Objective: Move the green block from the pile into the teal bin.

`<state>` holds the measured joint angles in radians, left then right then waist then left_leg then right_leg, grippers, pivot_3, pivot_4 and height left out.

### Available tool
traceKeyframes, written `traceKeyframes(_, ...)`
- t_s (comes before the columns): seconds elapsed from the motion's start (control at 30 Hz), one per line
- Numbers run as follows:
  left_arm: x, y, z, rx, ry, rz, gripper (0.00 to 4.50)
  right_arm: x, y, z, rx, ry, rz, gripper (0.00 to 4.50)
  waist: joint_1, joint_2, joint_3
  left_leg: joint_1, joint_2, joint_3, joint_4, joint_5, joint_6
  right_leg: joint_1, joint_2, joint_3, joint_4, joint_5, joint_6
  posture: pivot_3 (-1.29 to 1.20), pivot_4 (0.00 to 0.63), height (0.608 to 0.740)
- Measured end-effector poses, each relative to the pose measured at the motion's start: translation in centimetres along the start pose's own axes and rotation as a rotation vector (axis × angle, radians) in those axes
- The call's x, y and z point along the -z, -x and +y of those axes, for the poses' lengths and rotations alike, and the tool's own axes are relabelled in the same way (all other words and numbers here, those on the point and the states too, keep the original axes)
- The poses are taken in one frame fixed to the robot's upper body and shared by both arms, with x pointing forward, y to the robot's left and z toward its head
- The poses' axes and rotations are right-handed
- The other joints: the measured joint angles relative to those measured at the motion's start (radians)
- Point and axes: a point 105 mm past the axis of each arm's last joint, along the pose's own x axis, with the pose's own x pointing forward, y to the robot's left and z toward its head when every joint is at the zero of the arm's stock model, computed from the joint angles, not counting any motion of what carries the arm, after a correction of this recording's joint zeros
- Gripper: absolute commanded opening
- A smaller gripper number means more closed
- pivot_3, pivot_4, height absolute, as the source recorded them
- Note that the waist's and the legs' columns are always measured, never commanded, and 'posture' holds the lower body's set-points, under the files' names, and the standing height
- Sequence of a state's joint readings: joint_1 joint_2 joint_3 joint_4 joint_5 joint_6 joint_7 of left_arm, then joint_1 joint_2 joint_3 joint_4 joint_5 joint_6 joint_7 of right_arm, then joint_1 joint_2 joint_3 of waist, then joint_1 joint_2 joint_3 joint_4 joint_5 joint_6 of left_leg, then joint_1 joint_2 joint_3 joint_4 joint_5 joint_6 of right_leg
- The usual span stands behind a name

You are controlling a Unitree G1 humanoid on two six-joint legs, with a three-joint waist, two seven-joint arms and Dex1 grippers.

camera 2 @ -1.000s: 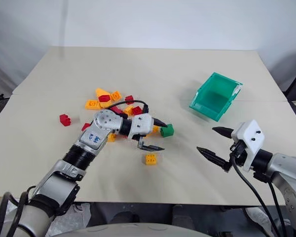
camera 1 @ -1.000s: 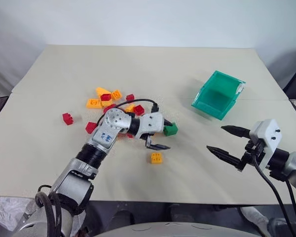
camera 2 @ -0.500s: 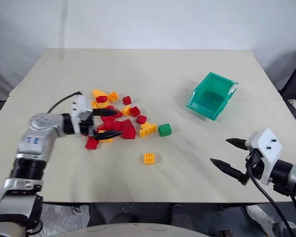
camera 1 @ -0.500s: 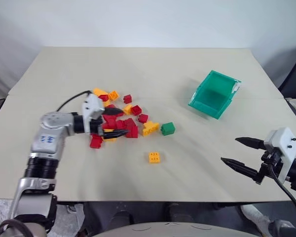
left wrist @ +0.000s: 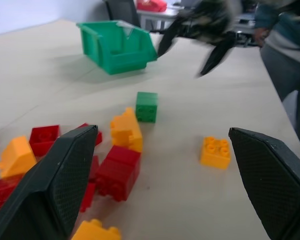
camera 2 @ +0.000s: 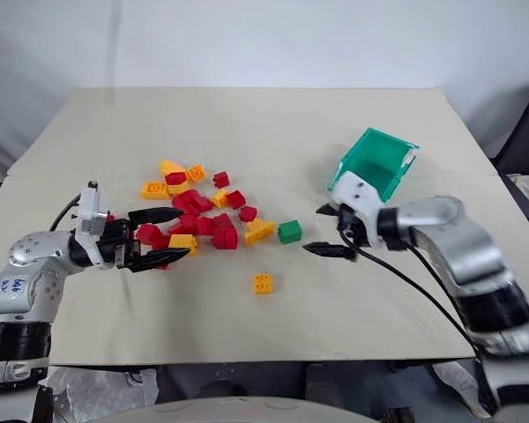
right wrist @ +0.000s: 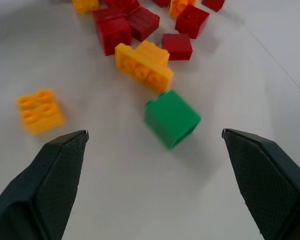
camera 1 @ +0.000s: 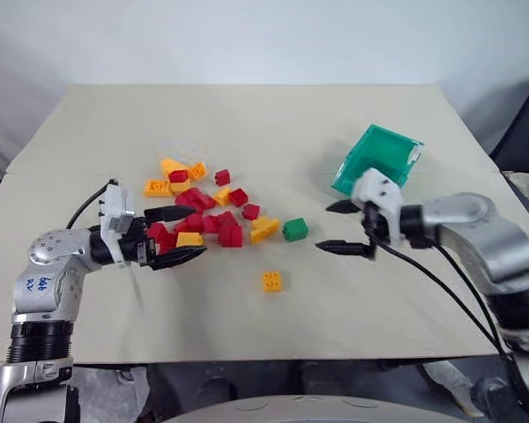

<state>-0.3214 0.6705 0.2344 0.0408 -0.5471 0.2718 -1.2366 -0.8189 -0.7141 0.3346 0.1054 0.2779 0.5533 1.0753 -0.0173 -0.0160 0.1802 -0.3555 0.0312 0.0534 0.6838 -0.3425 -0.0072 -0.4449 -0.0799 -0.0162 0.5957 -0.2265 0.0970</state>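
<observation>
Head views: lying on the table (camera 1: pixel 353 291), at the right-hand edge of the pile (camera 1: pixel 203 211): green block (camera 1: pixel 294 230), just beside a yellow-orange brick (camera 1: pixel 264 229), gripped by nothing. Standing well apart, farther back and to the right: teal bin (camera 1: pixel 381 157), partly covered by the right arm. Hovering between block and bin: right gripper (camera 1: pixel 344 227), fingers spread wide, holding nothing, tips pointing toward the block. Hovering at the left-hand edge of the pile: left gripper (camera 1: pixel 178 235), fingers likewise spread wide and holding nothing, tips pointing toward the red bricks. Lying alone nearer the front edge: single yellow-orange brick (camera 1: pixel 272 281).

Left wrist view: framing the scene from both sides, two black fingers (left wrist: pixel 65 175), standing far apart with nothing between. Showing beyond them: green block (left wrist: pixel 146 106) next to a yellow-orange brick, teal bin (left wrist: pixel 117 46) farther off, blurred right gripper (left wrist: pixel 195 37) beside the bin.

Right wrist view: rising at both sides, two black fingers (right wrist: pixel 50 180), wide apart and clamping nothing. Lying on the table between and beyond them: green block (right wrist: pixel 171 118), touching or nearly touching the yellow-orange brick (right wrist: pixel 144 65) behind; cannot tell which.
</observation>
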Motion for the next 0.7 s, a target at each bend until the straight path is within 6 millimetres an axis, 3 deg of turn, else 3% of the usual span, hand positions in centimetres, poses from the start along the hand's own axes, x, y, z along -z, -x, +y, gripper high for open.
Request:
traceKeyframes(0.13, 0.4, 0.8, -0.4, -0.061, 0.007, -0.006, 4.44, 1.2, -2.9, -1.2, -0.075, 0.035, 0.077, 4.50, -0.005, 0.000, 0.000, -0.004, 0.000, -0.002, -0.001, -0.001, -0.001, -0.001, 0.000, -0.002, 0.000, 0.000, 0.000, 0.00, 0.150, 0.740)
traceKeyframes(0.33, 0.2, 1.0, -1.3, -0.069, -0.017, -0.013, 4.44, 0.8, -4.9, -2.0, -0.128, 0.071, 0.090, 4.50, -0.011, 0.000, 0.000, -0.004, 0.001, 0.000, -0.001, -0.002, -0.004, -0.002, -0.001, -0.002, -0.002, 0.000, 0.001, 0.00, 0.150, 0.740)
traceKeyframes(0.47, 0.3, 1.2, -1.5, -0.067, -0.014, -0.014, 4.50, 1.7, -5.8, -1.4, -0.196, 0.093, 0.147, 3.57, -0.012, 0.000, 0.000, -0.004, 0.001, 0.000, -0.001, -0.003, -0.004, -0.002, -0.001, -0.002, -0.002, 0.000, 0.000, 0.00, 0.150, 0.740)
traceKeyframes(0.63, 0.4, 1.1, -1.6, -0.049, -0.010, -0.002, 4.50, 1.9, -5.8, -1.3, -0.213, 0.113, 0.155, 1.83, -0.012, 0.001, 0.000, -0.004, 0.001, 0.000, -0.001, -0.003, -0.005, -0.002, -0.001, -0.002, -0.002, 0.000, 0.000, 0.00, 0.150, 0.740)
traceKeyframes(0.7, 0.4, 0.8, -1.7, -0.028, -0.007, 0.001, 4.50, 1.6, -5.6, -1.5, -0.194, 0.110, 0.131, 1.50, -0.011, 0.001, 0.000, -0.004, 0.001, 0.000, -0.001, -0.003, -0.005, -0.002, -0.001, -0.002, -0.002, 0.000, 0.000, 0.00, 0.150, 0.740)
